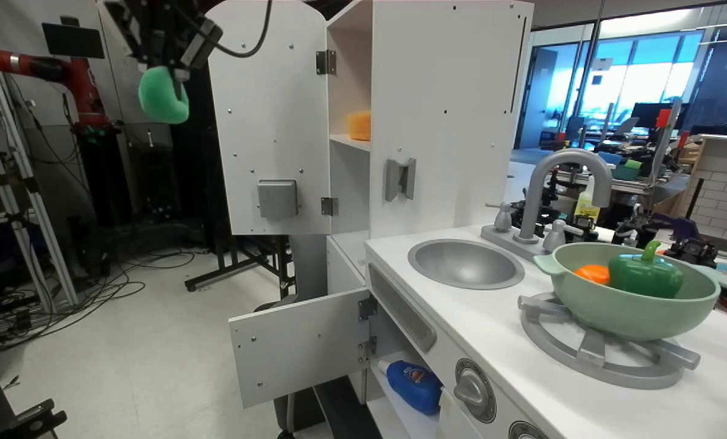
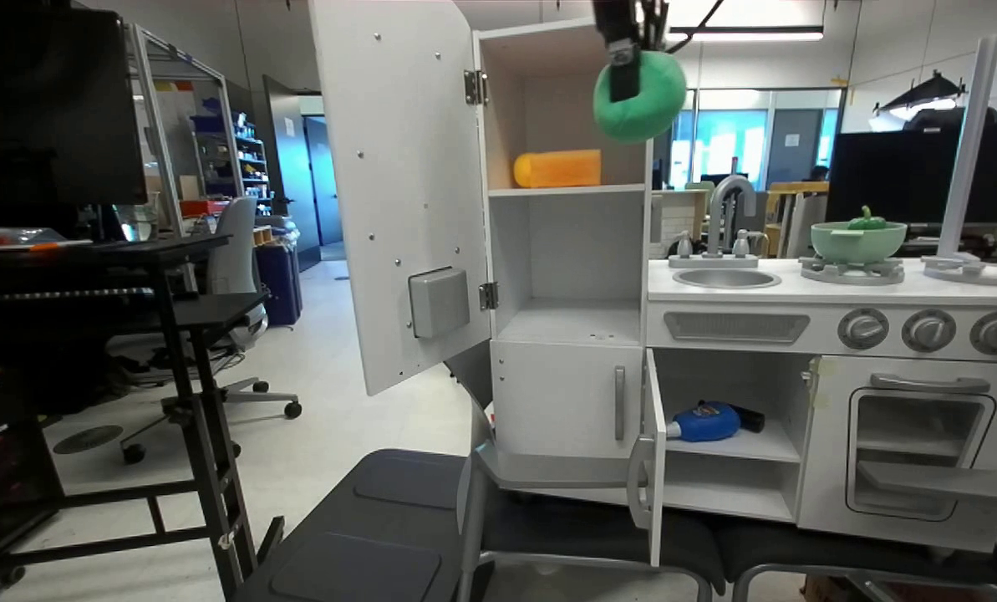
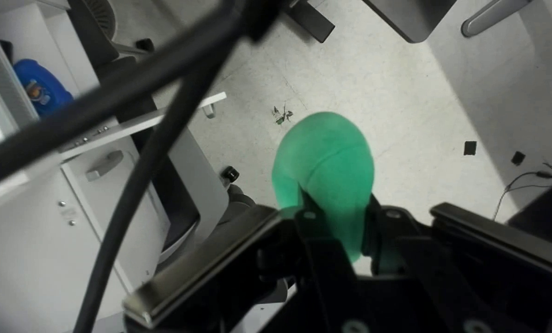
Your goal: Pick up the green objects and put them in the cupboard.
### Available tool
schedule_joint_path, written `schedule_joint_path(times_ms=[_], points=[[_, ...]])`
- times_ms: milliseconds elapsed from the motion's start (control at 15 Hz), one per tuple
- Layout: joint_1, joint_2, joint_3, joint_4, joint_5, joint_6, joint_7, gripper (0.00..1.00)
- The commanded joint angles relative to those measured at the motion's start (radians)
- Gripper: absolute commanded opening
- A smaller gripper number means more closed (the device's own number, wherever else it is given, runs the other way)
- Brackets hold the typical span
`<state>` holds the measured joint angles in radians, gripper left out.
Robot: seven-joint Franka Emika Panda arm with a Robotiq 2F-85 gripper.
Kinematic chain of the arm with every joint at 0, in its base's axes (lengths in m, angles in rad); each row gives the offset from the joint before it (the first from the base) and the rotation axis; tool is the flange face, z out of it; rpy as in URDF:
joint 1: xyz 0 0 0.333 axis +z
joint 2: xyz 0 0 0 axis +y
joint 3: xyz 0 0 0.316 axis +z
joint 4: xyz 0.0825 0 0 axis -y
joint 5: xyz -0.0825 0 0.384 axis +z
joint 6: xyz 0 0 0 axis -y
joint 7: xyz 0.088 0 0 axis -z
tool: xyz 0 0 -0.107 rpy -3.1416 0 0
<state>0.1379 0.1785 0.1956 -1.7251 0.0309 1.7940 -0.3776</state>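
Note:
A soft, bright green object (image 3: 326,162) is pinched between the fingers of my gripper (image 3: 338,203), bulging out past the tips in the wrist view. The held green object hangs high up in both exterior views (image 1: 164,96) (image 2: 644,109), apart from the cupboard (image 2: 586,259). The cupboard's white door (image 2: 406,192) with its grey square handle (image 1: 278,198) stands swung wide, showing an upper and a lower compartment. Another green object, a bell pepper (image 1: 645,274), sits in the pale green bowl (image 1: 634,314) beside an orange piece (image 1: 593,274).
An orange item (image 2: 558,169) lies on the cupboard's upper shelf. Below the counter, a low door (image 1: 302,347) juts outward, with a blue bottle (image 2: 707,422) inside. The sink (image 1: 465,263) and faucet (image 1: 564,161) are between cupboard and bowl. A black cable (image 1: 259,42) trails from the arm.

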Motion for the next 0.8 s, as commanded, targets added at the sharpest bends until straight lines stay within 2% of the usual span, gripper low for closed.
schedule_joint_path(times_ms=[0, 200, 467, 667, 733], points=[[0.084, -0.002, 0.034, -0.141, -0.09, 0.182, 0.114, 0.05], [0.143, 0.044, 0.04, -0.207, -0.229, 0.304, 0.227, 0.05], [0.194, 0.132, 0.005, -0.255, -0.465, 0.459, 0.411, 0.05], [0.233, 0.225, -0.054, -0.235, -0.665, 0.539, 0.574, 0.05], [0.252, 0.263, -0.076, -0.196, -0.727, 0.54, 0.624, 0.05]])
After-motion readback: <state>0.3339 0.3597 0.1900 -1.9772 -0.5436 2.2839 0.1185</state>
